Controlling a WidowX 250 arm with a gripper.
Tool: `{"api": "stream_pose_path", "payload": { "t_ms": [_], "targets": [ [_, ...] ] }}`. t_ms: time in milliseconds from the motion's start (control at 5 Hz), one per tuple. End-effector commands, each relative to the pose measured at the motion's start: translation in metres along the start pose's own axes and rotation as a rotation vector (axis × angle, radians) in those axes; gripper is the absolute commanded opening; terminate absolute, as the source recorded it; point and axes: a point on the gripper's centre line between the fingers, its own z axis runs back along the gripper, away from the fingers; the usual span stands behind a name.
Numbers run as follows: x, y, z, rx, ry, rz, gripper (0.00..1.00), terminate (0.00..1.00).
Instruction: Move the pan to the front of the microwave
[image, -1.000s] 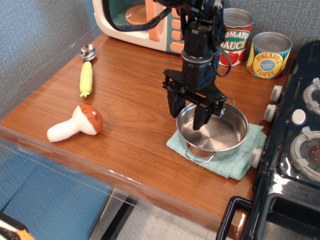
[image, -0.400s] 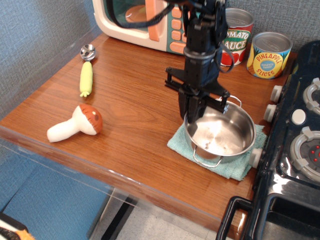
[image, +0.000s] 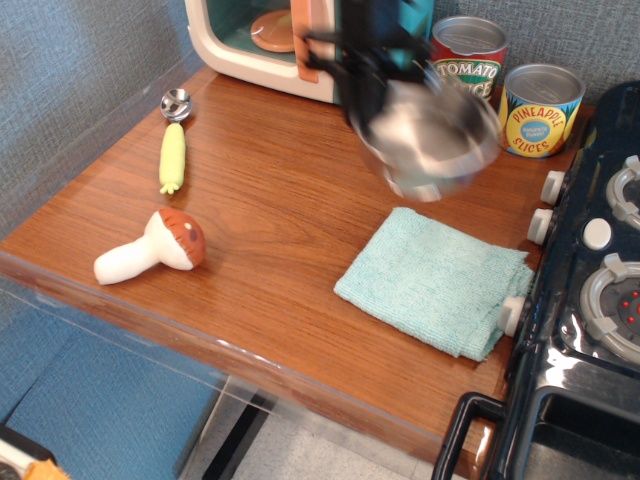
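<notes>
The shiny steel pan (image: 432, 135) is motion-blurred and held up off the counter, tilted, just right of the microwave's front and in front of the tomato can. My gripper (image: 368, 105) is a dark blur at the pan's left rim, shut on it. The toy microwave (image: 250, 72), with a cream frame, an orange plate inside and a salmon handle, stands at the back of the wooden counter. The arm hides its button panel.
A teal cloth (image: 435, 282) lies bare on the counter at the right. A tomato sauce can (image: 468, 55) and a pineapple can (image: 540, 108) stand at the back. A black stove (image: 590, 300) borders the right. A scoop (image: 176, 103) with a yellow-green handle and a mushroom (image: 150, 248) lie at the left.
My gripper closed on the pan's left rim, lifted it off the teal cloth and carried it up and back toward the microwave. The cloth is now uncovered.
</notes>
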Motion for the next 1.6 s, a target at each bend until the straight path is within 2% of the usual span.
{"api": "stream_pose_path", "payload": {
  "t_ms": [0, 200, 400, 600, 800, 1000, 1200, 1400],
  "targets": [
    [0.025, 0.081, -0.016, 0.081, -0.006, 0.087, 0.0, 0.0],
    [0.019, 0.097, -0.033, 0.115, -0.006, 0.077, 0.0, 0.0],
    [0.018, 0.104, -0.04, 0.149, -0.017, 0.08, 0.0, 0.0],
    [0.018, 0.108, -0.036, 0.162, -0.057, 0.099, 1.0, 0.0],
    [0.023, 0.101, -0.021, 0.179, -0.119, 0.057, 1.0, 0.0],
    [0.027, 0.086, 0.0, 0.149, -0.184, -0.043, 1.0, 0.0],
    [0.025, 0.078, 0.009, 0.102, -0.195, -0.067, 1.0, 0.0],
    [0.023, 0.077, 0.005, 0.07, -0.149, -0.099, 1.0, 0.0]
  ]
}}
